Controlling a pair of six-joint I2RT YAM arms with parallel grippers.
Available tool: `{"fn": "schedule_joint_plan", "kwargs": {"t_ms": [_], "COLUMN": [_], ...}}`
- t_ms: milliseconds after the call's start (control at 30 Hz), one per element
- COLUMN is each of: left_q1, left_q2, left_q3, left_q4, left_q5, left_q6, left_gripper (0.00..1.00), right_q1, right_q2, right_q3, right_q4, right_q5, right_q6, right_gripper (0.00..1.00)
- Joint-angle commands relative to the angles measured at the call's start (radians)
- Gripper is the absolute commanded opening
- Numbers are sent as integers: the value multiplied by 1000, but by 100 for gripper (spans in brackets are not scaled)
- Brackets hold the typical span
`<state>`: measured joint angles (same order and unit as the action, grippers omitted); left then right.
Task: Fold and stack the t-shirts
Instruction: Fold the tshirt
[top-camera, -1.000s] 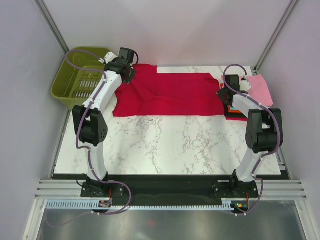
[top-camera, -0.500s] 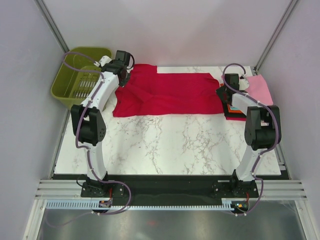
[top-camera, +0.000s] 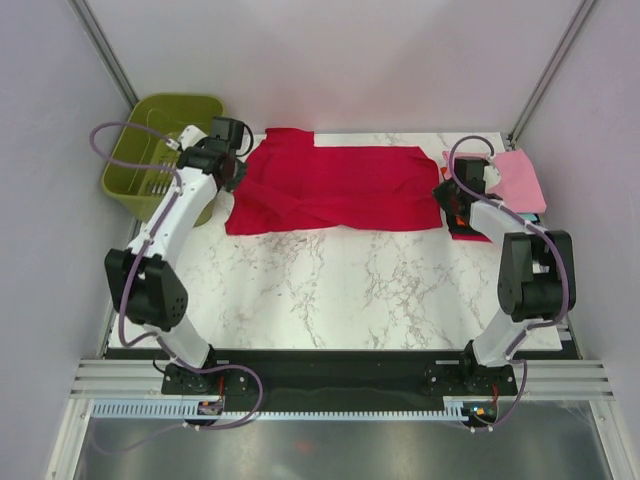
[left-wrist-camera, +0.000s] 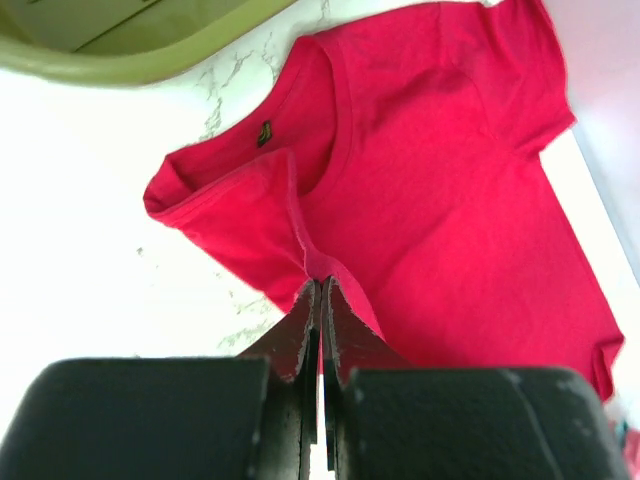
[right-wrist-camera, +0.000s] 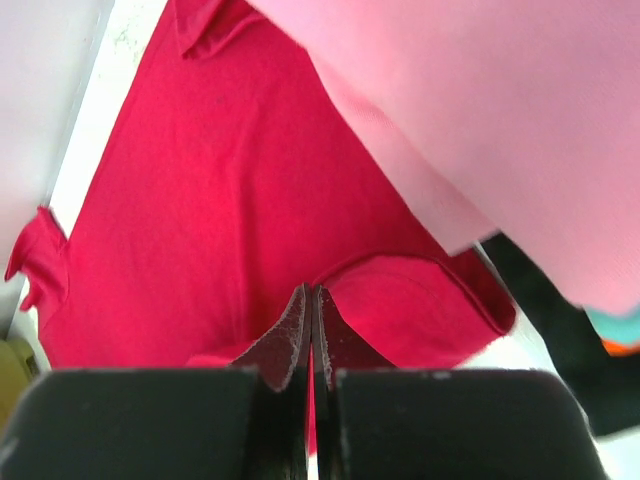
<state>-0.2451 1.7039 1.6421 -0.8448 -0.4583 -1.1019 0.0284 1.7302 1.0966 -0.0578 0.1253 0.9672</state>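
Note:
The crimson red t-shirt lies spread across the back of the table, collar end to the left. My left gripper is shut on a pinched fold at its shoulder beside the collar; the wrist view shows cloth between the tips of the left gripper. My right gripper is shut on the shirt's hem edge, as seen in the right wrist view. A pink t-shirt tops a folded stack at the right; black, teal and orange edges show under it.
The olive-green basket stands off the table's back-left corner, close to my left arm; its rim shows in the left wrist view. Marble tabletop lies in front of the shirt. Walls close in behind and at both sides.
My left gripper has moved left and toward the front, drawing the shirt's collar end with it. My right gripper has shifted slightly, still holding the hem.

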Motion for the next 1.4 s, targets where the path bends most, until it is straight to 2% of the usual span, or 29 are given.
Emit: {"fn": "schedule_joint_plan", "kwargs": {"t_ms": [0, 333, 500, 700, 800, 1033, 1233, 1367], "left_q1": [-13, -43, -59, -68, -74, -82, -82, -80], "left_q2": [-159, -455, -598, -702, -748, -734, -597, -503], "left_q3": [-115, -436, -516, -599, -636, -619, -526, -435], "left_q4": [-22, -48, -66, -91, -91, -91, -89, -91], "left_q5": [7, 89, 105, 124, 132, 132, 104, 51], "left_q6": [-10, -73, -69, -88, -110, -119, -99, -73], "left_gripper": [2, 2, 2, 2, 2, 2, 2, 2], "right_q1": [-2, -4, -2, -2, -2, -4, -2, -4], "right_q2": [-102, -360, -561, -802, -872, -857, -762, -643], "right_q3": [-55, -270, -360, -440, -455, -432, -386, -328], "right_q4": [21, -30, -106, -195, -224, -281, -280, -269], "right_q5": [-38, -23, 13, 43, 36, 45, 88, 96], "right_q6": [-41, -100, -108, -104, -99, -99, -111, -117], "right_gripper": [0, 0, 0, 0, 0, 0, 0, 0]}}
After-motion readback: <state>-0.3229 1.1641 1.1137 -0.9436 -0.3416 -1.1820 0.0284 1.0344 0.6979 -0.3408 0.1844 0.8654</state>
